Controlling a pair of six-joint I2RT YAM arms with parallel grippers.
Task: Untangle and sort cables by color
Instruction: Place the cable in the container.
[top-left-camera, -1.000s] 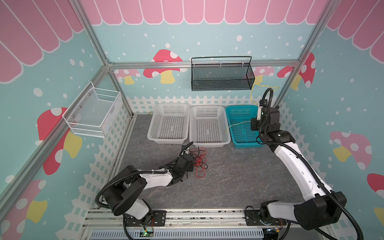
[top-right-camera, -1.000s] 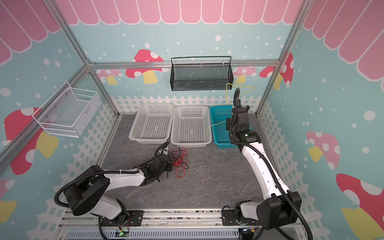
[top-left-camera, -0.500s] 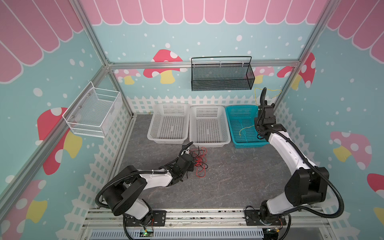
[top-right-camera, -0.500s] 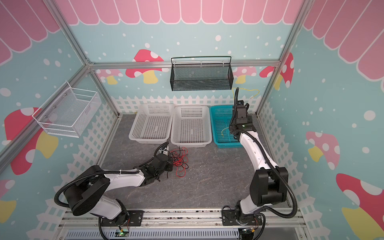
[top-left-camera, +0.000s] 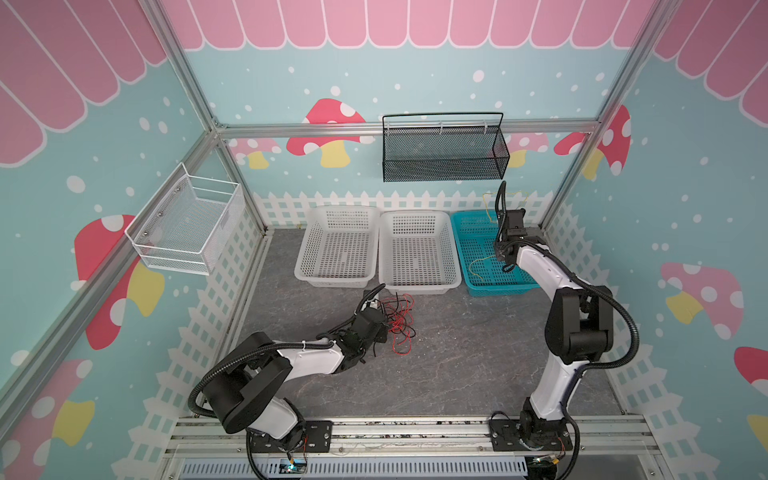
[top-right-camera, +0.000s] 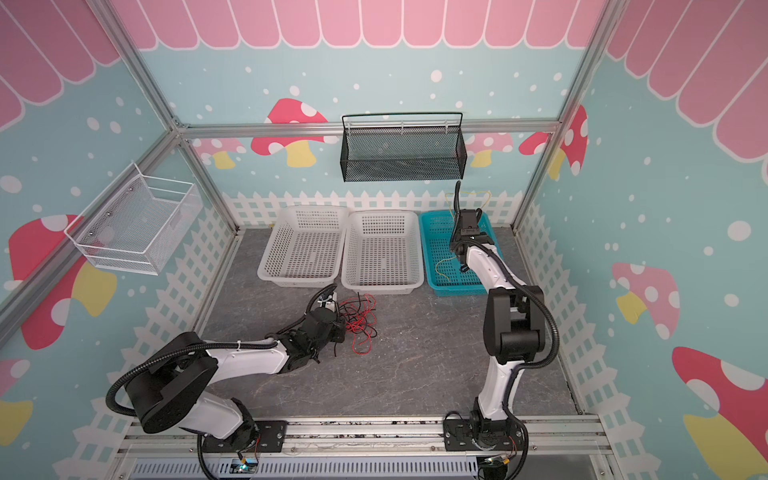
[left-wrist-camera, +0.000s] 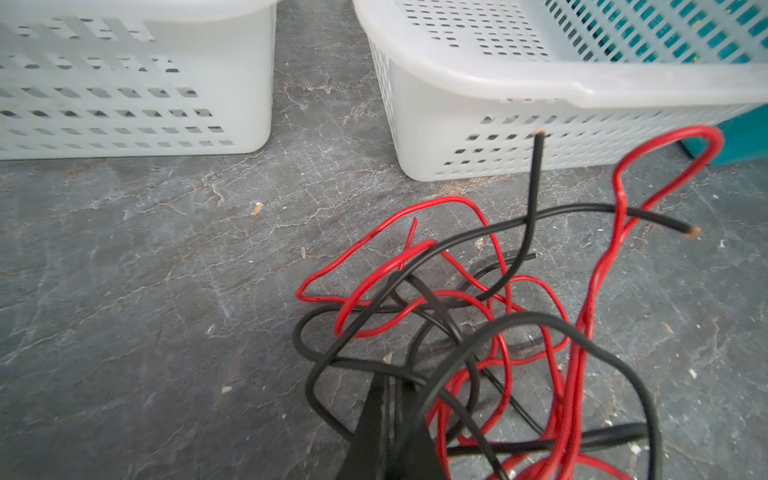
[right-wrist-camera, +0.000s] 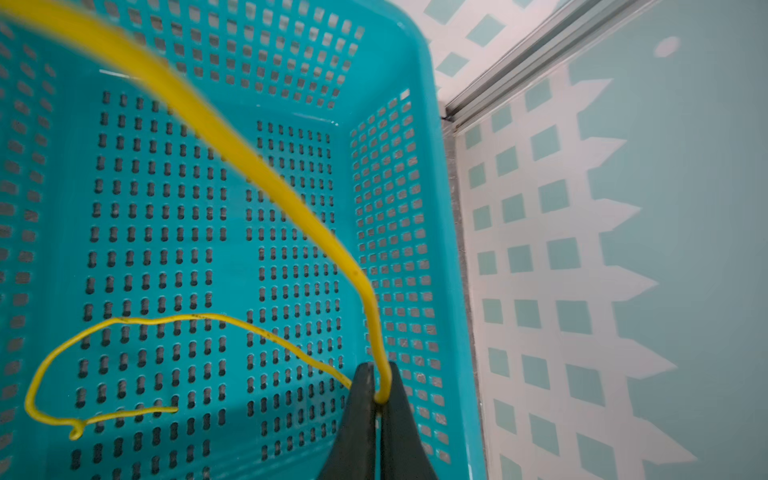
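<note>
A tangle of red and black cables (top-left-camera: 399, 320) (top-right-camera: 361, 316) lies on the grey floor in front of the middle white basket. My left gripper (top-left-camera: 385, 329) (top-right-camera: 343, 328) (left-wrist-camera: 392, 376) is shut at the tangle's near edge. A black cable (left-wrist-camera: 536, 178) loops across its tips, and the red cable (left-wrist-camera: 619, 208) coils beside them. My right gripper (top-left-camera: 505, 266) (top-right-camera: 463, 268) (right-wrist-camera: 378, 368) is shut on the yellow cable (right-wrist-camera: 249, 166) (top-left-camera: 478, 266) (top-right-camera: 442, 266) above the teal basket (top-left-camera: 498, 291) (top-right-camera: 457, 289) (right-wrist-camera: 432, 166). One yellow end curls on the basket floor. The other part arcs up behind the arm.
Two white baskets (top-left-camera: 336, 279) (top-left-camera: 419, 287) stand left of the teal one along the back fence. A black mesh basket (top-left-camera: 444, 158) hangs on the back wall. A white wire basket (top-left-camera: 187, 224) hangs on the left wall. The teal basket sits close to the right corner post.
The right arm has folded back and upright, and its gripper has come down above the teal basket with the yellow cable. The left arm and the tangle have stayed still.
</note>
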